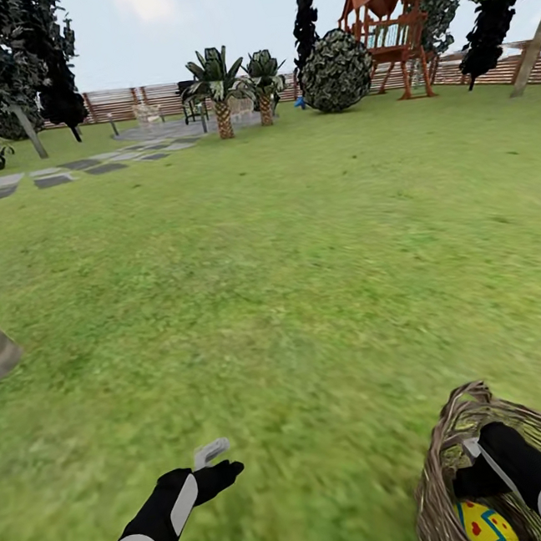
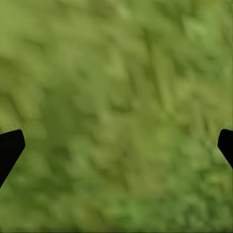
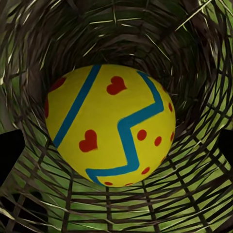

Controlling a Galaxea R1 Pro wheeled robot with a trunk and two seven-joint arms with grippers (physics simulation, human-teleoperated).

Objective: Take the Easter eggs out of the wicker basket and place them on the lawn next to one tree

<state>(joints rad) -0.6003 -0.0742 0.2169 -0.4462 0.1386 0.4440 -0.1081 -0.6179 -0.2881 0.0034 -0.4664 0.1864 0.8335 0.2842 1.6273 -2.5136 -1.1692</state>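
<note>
Left gripper (image 1: 210,460): hovered low over bare lawn (image 1: 287,268), fingers spread, holding nothing.
Right gripper (image 1: 479,458): reached inside the wicker basket (image 1: 442,486); finger state could not be told.
Easter egg (image 3: 110,124): lay in the basket, directly ahead of the right gripper.
Risk: the round egg would probably roll aside; the light basket might tip.
Surroundings: palm-like plants (image 1: 220,87), a play tower (image 1: 386,30) stood well apart.

Green grass (image 1: 301,242) goes far back to a brown fence (image 1: 117,103). A red play tower (image 1: 386,30) stands by a round bush (image 1: 336,71). Two small palms (image 1: 220,87) grow near grey stepping stones (image 1: 66,172). The sky (image 1: 191,19) is pale blue.
</note>
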